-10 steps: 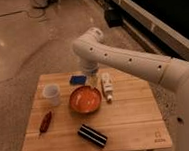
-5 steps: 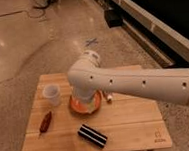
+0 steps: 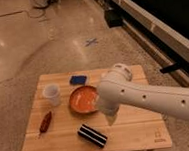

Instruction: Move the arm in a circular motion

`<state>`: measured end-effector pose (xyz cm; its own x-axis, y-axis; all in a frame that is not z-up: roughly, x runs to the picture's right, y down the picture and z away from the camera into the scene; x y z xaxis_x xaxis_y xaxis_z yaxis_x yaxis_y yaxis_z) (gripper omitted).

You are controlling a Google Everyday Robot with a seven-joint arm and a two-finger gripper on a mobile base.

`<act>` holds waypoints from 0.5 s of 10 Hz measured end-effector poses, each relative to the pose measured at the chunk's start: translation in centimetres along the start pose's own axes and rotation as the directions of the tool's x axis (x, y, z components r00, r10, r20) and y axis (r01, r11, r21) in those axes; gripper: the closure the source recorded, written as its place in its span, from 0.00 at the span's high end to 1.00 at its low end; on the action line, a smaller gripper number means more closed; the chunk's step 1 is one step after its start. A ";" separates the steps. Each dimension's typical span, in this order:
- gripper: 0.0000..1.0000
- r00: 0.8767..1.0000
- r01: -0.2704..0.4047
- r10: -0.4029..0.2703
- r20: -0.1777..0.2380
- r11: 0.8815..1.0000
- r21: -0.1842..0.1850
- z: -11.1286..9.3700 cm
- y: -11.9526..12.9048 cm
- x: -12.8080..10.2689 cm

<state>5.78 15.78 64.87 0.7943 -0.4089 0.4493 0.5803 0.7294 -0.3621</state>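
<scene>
The arm is a thick glossy white tube with small dark dots. It reaches in from the right edge over the wooden table. Its rounded joint sits above the table's back right part. A short segment turns down from there to the gripper, a pale tip pointing down at the table just right of the orange bowl. The arm covers the bowl's right edge.
A white cup stands at the left. A blue pad lies behind the bowl, a red chili at the front left, and a black striped block at the front. Polished floor surrounds the table, with a dark wall base at the right.
The arm's joint has swung from the table's far side toward the front and to the right, and the gripper now points down right of the bowl.
</scene>
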 end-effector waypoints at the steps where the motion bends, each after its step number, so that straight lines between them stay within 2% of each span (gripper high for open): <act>1: 0.65 0.997 -0.073 0.073 -0.004 0.997 0.004 -0.2 1.5 2.6; 2: 0.65 0.984 -0.176 0.176 -0.017 0.984 0.011 -0.6 3.2 6.5; 4: 0.65 0.934 -0.354 0.354 -0.049 0.935 0.015 -0.9 6.5 13.7; 5: 0.65 0.908 -0.415 0.415 -0.059 0.910 0.015 -1.0 7.4 16.2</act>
<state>23.13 13.98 68.70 0.9726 -0.1005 0.2097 0.1955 0.8415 -0.5036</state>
